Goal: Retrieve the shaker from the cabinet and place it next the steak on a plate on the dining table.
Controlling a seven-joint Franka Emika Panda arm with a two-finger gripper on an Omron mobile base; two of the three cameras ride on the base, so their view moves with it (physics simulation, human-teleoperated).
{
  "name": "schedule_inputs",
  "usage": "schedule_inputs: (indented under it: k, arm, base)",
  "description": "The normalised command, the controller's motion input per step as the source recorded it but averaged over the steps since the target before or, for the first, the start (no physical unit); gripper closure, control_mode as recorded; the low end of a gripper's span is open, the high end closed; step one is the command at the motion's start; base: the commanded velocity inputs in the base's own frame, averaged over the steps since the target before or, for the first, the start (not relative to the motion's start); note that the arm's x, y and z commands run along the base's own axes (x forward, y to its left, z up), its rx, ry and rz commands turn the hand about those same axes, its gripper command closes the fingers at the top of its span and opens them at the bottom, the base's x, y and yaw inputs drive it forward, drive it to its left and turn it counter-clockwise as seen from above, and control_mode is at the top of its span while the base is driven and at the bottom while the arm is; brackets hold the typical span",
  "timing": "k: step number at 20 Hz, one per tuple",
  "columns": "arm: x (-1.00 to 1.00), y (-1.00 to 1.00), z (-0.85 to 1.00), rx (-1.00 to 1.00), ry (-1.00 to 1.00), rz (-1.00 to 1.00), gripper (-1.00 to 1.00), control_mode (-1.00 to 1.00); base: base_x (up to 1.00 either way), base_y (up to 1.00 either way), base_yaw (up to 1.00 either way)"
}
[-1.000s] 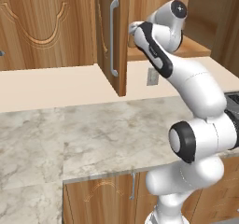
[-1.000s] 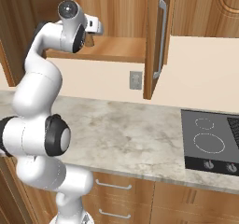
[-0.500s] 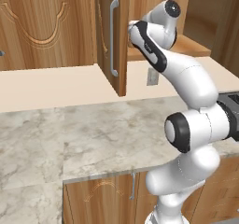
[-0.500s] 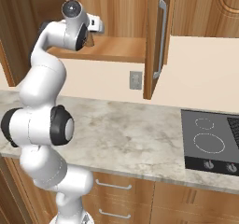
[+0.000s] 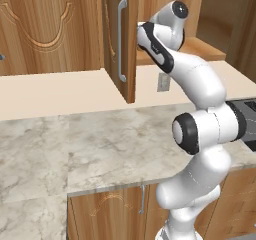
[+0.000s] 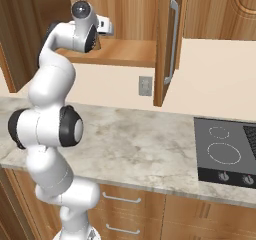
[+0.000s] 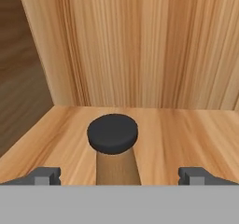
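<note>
The wall cabinet (image 5: 75, 29) stands open, its door (image 6: 167, 39) swung out with the silver bar handle (image 5: 121, 39) facing me. The shaker (image 7: 112, 134), tan wood with a round dark cap, stands upright on the cabinet's shelf (image 6: 125, 54) in front of the back wall. My gripper (image 7: 120, 176) is open at the shelf, level with the shaker's body. One fingertip (image 7: 44, 175) is left of the shaker and the other is right of it, both well apart from the wood. The steak, the plate and the dining table are out of view.
The cabinet's left inner wall (image 7: 23, 78) is close to the hand. Below the cabinet runs a marbled counter (image 5: 100, 139) with a wall outlet (image 6: 145, 85) behind it. A black cooktop (image 6: 225, 154) lies at the right. Low drawers (image 6: 120, 204) sit under the counter.
The wrist has edged a little deeper into the open cabinet, towards the door side. Nothing has been taken hold of.
</note>
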Motion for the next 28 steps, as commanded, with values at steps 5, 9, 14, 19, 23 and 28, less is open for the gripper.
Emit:
schedule_inputs:
  k: [5, 9, 14, 19, 23, 28]
  arm:
    - [0.26, 0.00, -0.06, 0.00, 0.00, 0.00, -1.00, -1.00]
    - [0.26, 0.03, -0.06, 0.00, 0.00, 0.00, -1.00, -1.00]
    - [0.24, 0.06, -0.07, -0.01, 0.01, 0.00, -1.00, -1.00]
    - [0.14, 0.09, -0.10, -0.02, 0.01, 0.00, 1.00, -1.00]
    - [0.01, 0.02, -0.02, 0.00, 0.00, 0.00, 1.00, -1.00]
    - [-0.05, 0.00, 0.00, 0.00, -0.02, 0.00, 1.00, -1.00]
  base:
    - [0.00, 0.00, 0.00]
    - [0.00, 0.00, 0.00]
    - [0.00, 0.00, 0.00]
    - [0.00, 0.00, 0.00]
    - [0.00, 0.00, 0.00]
    - [0.00, 0.00, 0.00]
